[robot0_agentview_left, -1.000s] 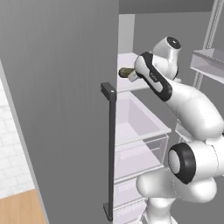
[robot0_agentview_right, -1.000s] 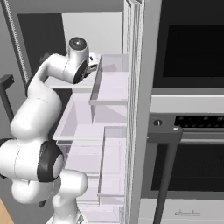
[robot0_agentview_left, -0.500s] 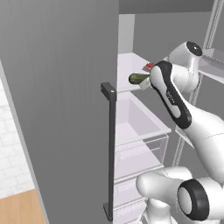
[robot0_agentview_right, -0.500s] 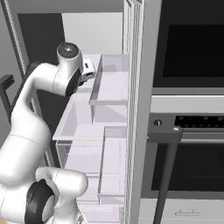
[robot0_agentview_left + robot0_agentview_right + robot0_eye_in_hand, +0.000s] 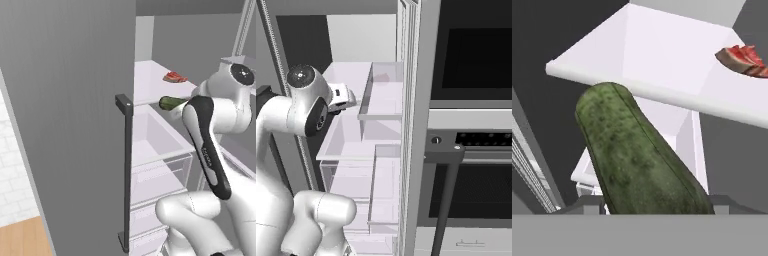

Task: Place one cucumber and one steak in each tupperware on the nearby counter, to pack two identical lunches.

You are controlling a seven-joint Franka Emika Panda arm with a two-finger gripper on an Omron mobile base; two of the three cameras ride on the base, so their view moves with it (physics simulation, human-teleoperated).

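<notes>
From the left base view, the white arm reaches past the tall grey fridge door (image 5: 70,115) with its dark vertical handle (image 5: 127,170). A dark green cylindrical cucumber (image 5: 172,103) juts from behind the arm's wrist, level with the front edge of the pale fridge shelf (image 5: 150,82), where a bright red-pink flat steak (image 5: 174,77) lies further back. Below sits a clear drawer (image 5: 160,145).

From the right base view, the end effector (image 5: 347,100) points toward the shelf beside a clear door bin (image 5: 383,95) (the black oven (image 5: 476,55) stands to the right).

In the hand view, the end effector (image 5: 657,205) is partly open and clamps the cucumber (image 5: 637,155) between its tips, held off the shelf (image 5: 662,55); the steak (image 5: 744,60) rests on the shelf, well apart.
</notes>
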